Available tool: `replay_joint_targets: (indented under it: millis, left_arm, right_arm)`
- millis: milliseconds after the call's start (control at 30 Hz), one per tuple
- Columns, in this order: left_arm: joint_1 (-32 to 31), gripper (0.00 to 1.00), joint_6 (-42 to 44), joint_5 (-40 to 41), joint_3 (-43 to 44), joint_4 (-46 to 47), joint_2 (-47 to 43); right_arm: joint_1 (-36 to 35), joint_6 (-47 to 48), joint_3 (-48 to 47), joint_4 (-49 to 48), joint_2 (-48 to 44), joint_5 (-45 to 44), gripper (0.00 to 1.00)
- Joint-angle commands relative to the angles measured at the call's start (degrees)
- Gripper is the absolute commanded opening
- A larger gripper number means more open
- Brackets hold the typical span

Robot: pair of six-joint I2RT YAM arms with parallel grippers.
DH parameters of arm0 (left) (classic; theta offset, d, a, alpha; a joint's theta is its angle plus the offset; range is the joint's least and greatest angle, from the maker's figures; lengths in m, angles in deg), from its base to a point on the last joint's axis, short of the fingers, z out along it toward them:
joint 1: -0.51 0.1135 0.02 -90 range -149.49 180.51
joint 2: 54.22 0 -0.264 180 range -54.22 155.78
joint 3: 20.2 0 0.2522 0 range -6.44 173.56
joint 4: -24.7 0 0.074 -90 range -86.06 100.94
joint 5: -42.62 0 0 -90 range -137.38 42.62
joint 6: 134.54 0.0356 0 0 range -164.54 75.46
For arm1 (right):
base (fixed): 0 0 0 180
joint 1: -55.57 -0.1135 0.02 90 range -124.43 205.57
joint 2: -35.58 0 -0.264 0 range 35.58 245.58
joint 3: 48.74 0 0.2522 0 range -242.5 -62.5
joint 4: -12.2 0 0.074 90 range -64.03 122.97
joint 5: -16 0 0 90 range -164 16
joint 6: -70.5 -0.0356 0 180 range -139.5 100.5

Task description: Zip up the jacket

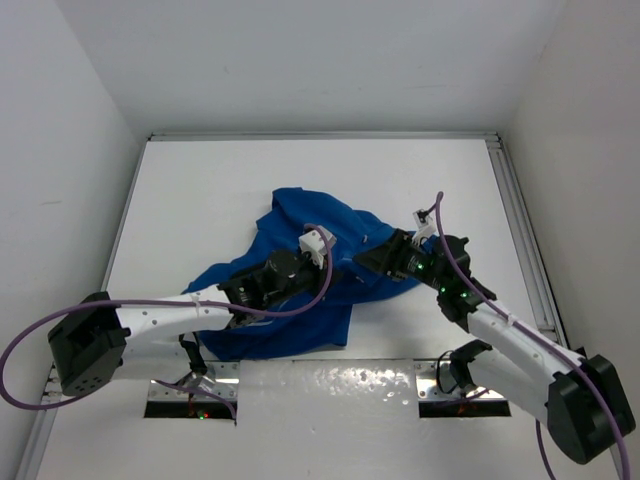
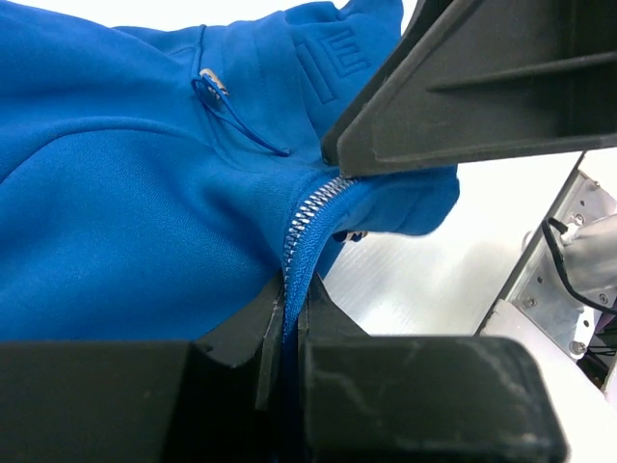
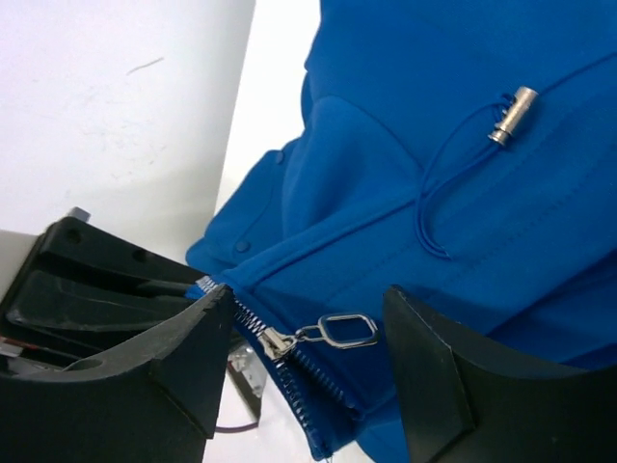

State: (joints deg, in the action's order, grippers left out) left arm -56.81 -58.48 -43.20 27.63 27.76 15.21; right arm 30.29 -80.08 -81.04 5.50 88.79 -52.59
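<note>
The top view looked steeply down from high at the near edge over the whole surface. Both wrist cameras sat tight (very close in) on the jacket, sharing its zipper.

I have bare desk along the top and left of the overhead view. The jacket heaps mid-frame, with the left pincer and right pincer crowding its centre; walls close both sides.

The right pincer stands spread over the jacket. The zipper slider and its ring pull lie between its fingers.
</note>
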Motion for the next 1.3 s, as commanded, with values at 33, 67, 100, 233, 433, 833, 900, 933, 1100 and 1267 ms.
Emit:
replay_joint_targets:
  millis: [33, 67, 100, 233, 433, 833, 900, 933, 1100, 1267]
  left_arm:
    - [-0.51, 0.00, 0.75, 0.91, 0.92, 3.57, -2.02]
    - [-0.51, 0.00, 0.75, 1.00, 0.83, 3.57, -1.93]
    - [-0.51, 0.00, 1.10, 1.09, 1.09, 3.22, -1.67]
    - [-0.51, 0.00, 0.58, 0.74, 0.48, 3.65, -1.49]
    - [-0.51, 0.00, 0.31, 0.91, 0.13, 3.22, -2.10]
    - [-0.51, 0.00, 1.54, 3.64, 1.27, 2.34, -2.28]
    - [-0.51, 0.00, 1.63, 3.46, 1.70, 2.34, -1.67]
    - [-0.51, 0.00, 1.89, 3.81, 2.06, 1.82, -1.40]
    - [-0.51, 0.00, 1.63, 3.55, 1.97, 2.70, -0.88]
    - [-0.51, 0.00, 1.63, 3.64, 1.80, 2.52, -1.14]
  right_arm:
    - [-0.03, 1.43, -2.37, 2.80, 0.65, 1.86, 0.62]
    - [-0.03, 0.90, -2.55, 2.45, 1.28, 3.01, 0.62]
    - [-0.03, -0.93, -2.55, 1.23, 1.72, 4.24, 0.62]
    - [-0.03, -3.14, -1.93, -4.66, 2.69, 7.33, 0.55]
    - [-0.03, -3.85, -1.84, -5.11, 1.72, 6.19, 0.40]
    - [-0.03, -0.77, -0.70, 6.23, -2.15, 3.20, 0.57]
    - [-0.03, -1.65, -0.79, 5.97, -1.80, 3.38, 0.49]
    - [-0.03, -1.91, -0.88, 5.97, -1.62, 3.46, 0.45]
    - [-0.03, -1.91, -0.71, 4.39, -1.00, 2.76, 0.31]
    - [-0.04, -2.53, -0.53, 2.28, 0.14, 1.97, 0.18]
